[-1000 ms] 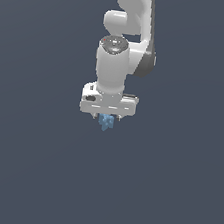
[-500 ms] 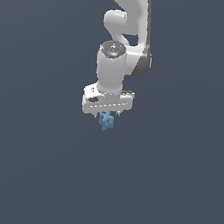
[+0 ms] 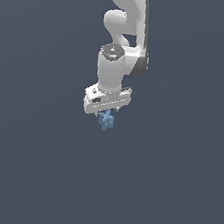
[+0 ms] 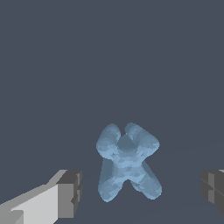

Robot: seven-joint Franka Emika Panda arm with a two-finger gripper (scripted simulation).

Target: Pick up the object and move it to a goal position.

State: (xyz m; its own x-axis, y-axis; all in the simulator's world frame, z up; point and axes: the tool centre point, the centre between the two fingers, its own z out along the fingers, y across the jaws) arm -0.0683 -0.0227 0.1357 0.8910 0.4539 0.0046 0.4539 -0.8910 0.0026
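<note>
The object (image 3: 106,120) is a tiny light-blue knobbly star-like lump, seen just under the white hand in the exterior view. In the wrist view the object (image 4: 127,164) sits between the two fingers with a clear gap on each side. The gripper (image 3: 106,113) is open around it and does not touch it. One dark-padded fingertip (image 4: 70,193) shows on one side and the other fingertip (image 4: 213,191) at the frame's edge. The gripper (image 4: 142,192) is much larger than the lump.
The white arm (image 3: 124,30) rises from the hand to the top of the exterior view. Only a plain dark grey-blue ground (image 3: 34,174) lies around it.
The hand has turned slightly, its finger bar more tilted in the exterior view, and the wrist sits a little lower. The object has stayed in about the same place.
</note>
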